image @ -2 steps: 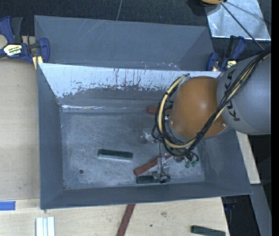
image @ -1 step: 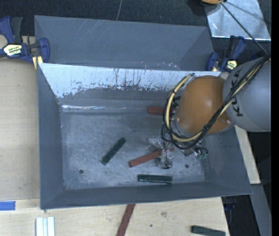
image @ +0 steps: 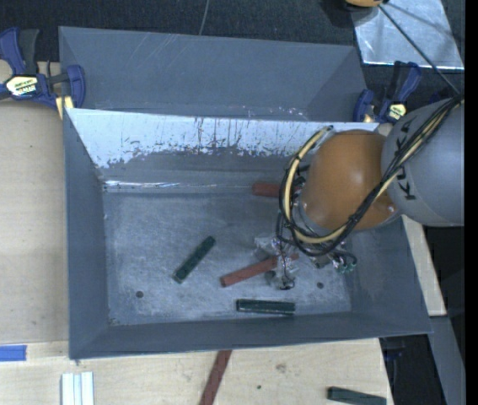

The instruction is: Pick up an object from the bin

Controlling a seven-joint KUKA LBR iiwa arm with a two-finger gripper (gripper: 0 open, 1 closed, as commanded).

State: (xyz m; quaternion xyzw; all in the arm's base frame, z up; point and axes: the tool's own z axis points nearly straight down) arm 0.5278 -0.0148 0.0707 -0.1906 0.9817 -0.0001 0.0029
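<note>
On the floor of the bin (image: 87, 226), a dark green bar (image: 195, 258) lies tilted. To its right is a reddish-brown bar (image: 243, 272), and the gripper (image: 285, 270) is low at that bar's right end. I cannot tell whether the gripper is apart or together. The grey arm (image: 432, 184) carries black lettering, with "KU" readable.

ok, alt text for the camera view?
The claw sits low in the grey bin, at one end of a red-brown stick. A green stick lies left of it, a dark stick by the front wall.
</note>
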